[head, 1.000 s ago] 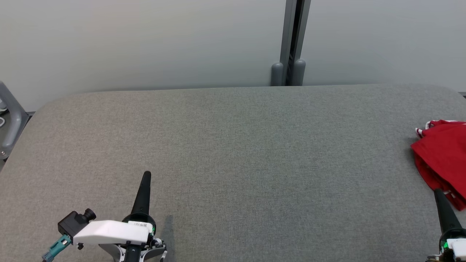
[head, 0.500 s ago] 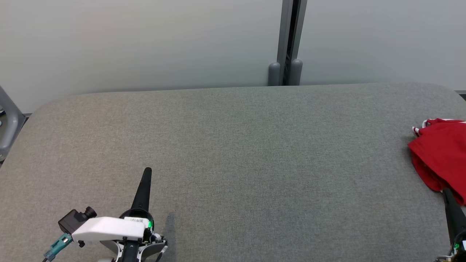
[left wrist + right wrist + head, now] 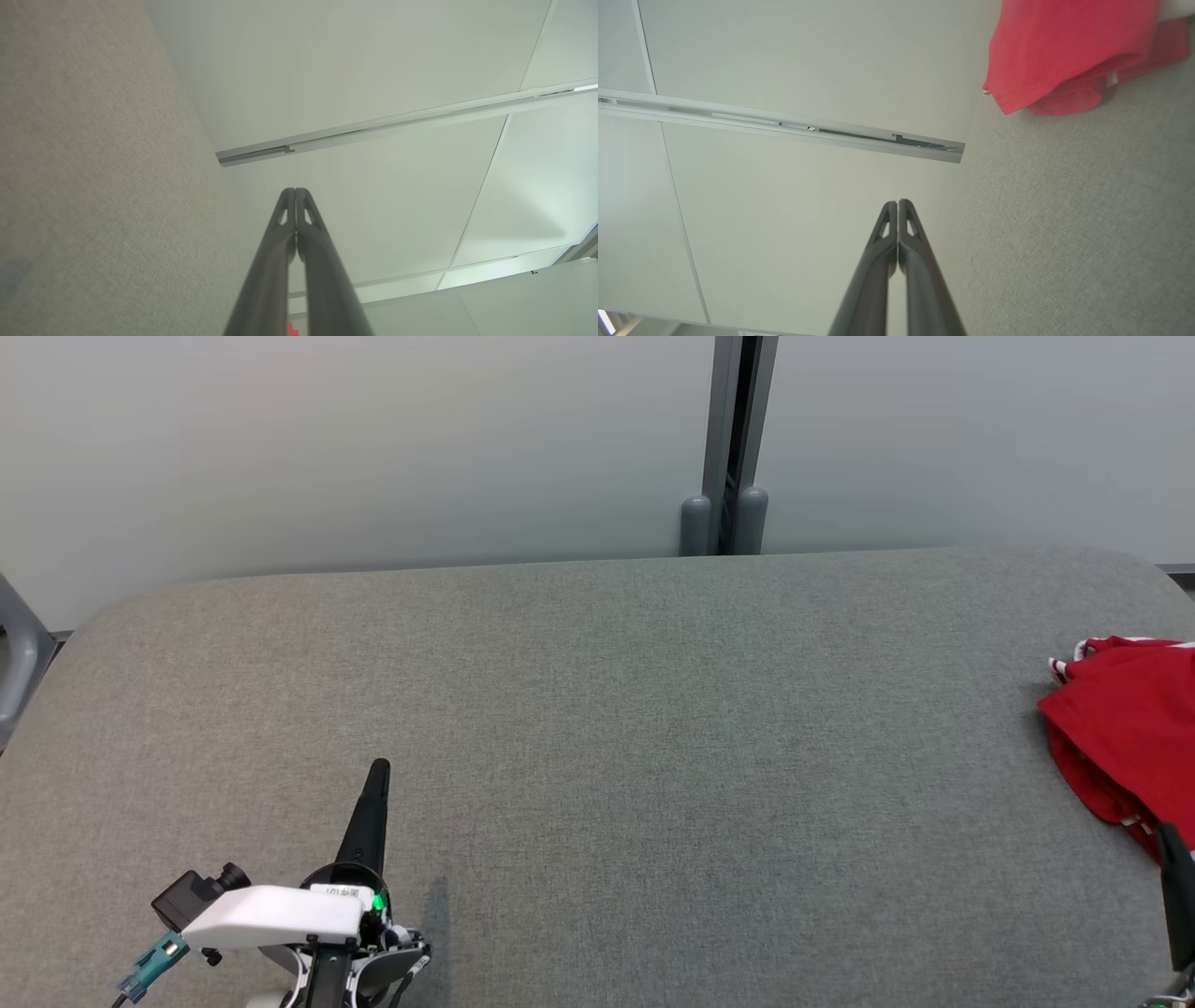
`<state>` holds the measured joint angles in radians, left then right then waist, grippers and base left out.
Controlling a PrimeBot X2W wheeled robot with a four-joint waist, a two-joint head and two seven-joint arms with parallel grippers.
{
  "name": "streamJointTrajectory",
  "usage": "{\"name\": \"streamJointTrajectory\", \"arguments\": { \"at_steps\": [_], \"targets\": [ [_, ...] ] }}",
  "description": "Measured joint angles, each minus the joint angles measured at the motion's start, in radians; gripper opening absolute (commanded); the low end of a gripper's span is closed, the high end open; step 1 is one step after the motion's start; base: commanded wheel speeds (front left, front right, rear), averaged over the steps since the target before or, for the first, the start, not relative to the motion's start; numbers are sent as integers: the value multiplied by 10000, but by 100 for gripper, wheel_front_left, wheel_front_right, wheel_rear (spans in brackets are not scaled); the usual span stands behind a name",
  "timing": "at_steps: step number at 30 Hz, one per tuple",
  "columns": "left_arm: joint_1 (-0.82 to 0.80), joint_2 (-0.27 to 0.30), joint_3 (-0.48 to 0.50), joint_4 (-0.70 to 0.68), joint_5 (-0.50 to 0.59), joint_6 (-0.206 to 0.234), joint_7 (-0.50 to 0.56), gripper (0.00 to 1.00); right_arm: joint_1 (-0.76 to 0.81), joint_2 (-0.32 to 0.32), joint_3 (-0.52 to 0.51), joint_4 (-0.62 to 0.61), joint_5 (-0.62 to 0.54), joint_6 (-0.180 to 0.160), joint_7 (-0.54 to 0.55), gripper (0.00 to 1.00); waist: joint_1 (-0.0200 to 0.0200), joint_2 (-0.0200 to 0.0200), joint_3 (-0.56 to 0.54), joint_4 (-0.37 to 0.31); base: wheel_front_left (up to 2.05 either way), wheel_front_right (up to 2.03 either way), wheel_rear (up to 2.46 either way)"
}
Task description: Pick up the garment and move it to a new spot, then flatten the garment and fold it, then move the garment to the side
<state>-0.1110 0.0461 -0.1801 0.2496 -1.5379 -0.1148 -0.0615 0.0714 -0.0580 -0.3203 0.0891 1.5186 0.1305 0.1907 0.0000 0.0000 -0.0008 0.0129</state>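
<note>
A red garment [image 3: 1130,737] with white trim lies bunched at the right edge of the grey padded table [image 3: 597,709], cut off by the head view's border. It also shows at the top right of the right wrist view as the garment [image 3: 1064,51]. My left gripper [image 3: 378,770] hovers over the table's near left, shut and empty, its two fingers pressed together [image 3: 295,192]. My right gripper [image 3: 1169,833] stands at the lower right just in front of the garment, shut with nothing in it [image 3: 897,203].
A pale wall runs behind the table, with a grey vertical post [image 3: 724,448] at the back centre. A grey frame part [image 3: 14,663] sits past the table's left end. The wide middle of the table is bare fabric.
The head view has shifted, so the whole scene slid left and slightly up. The right gripper has sunk toward the lower right corner. Both grippers stay shut.
</note>
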Motion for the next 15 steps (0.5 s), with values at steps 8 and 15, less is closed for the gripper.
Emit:
{"name": "streamJointTrajectory", "arguments": {
  "at_steps": [8, 15],
  "targets": [
    [-97, 2, -17, 13, -443, -54, 96, 0, 22, -19, -165, -73, 621, 0, 167, 0, 0, 0, 1, -55, 0, 0, 0],
    [-171, 6, -31, 31, -918, -75, 184, 0, 105, -36, -313, -142, 1212, 0, 355, 0, 0, 0, 1, -108, 0, 0, 0]
  ]
}}
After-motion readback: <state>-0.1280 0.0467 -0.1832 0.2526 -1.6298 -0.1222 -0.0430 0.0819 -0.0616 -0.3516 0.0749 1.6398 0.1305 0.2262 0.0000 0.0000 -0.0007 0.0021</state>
